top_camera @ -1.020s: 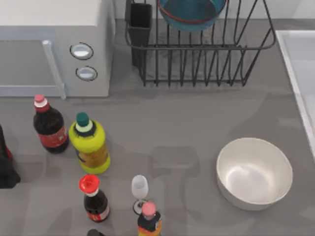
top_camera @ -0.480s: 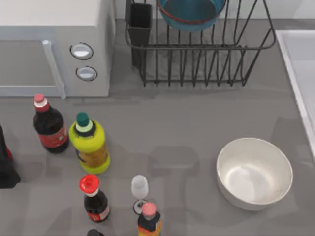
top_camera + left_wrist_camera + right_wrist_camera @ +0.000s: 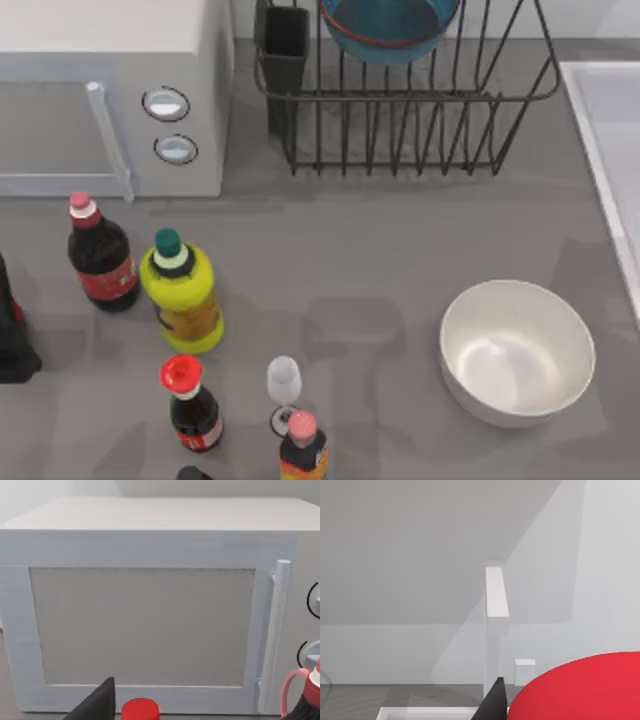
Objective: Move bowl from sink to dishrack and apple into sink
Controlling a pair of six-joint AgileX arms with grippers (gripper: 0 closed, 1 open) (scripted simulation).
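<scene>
Apple (image 3: 580, 690) comes first, closest to our right wrist camera: a big red curve pressed against the dark finger of our right gripper (image 3: 493, 707). We judge the gripper to be grasping it. Just beyond lies the pale rim of the sink (image 3: 430, 712), with a white upright post rising behind it, so we judge the fruit to be hanging at the basin's edge and not yet set down.

Our left gripper (image 3: 100, 705) hangs low before the microwave (image 3: 145, 625), with a red bottle cap (image 3: 140, 711) just beside it. Whether it is clenched or released we cannot tell, and it looks idle.

From above, the near side of the table holds a wine glass (image 3: 284, 385), a yellow-green bottle (image 3: 182, 295) and an empty white bowl (image 3: 517, 350). Farther back, the sink runs along the right edge. At the far side the teal-blue bowl (image 3: 385, 30) already rests inside the dishrack (image 3: 420, 140), near its black utensil cup (image 3: 285, 50).

So the first half reads as done. What remains, by our judgement, is lowering the apple into the basin and letting go.
</scene>
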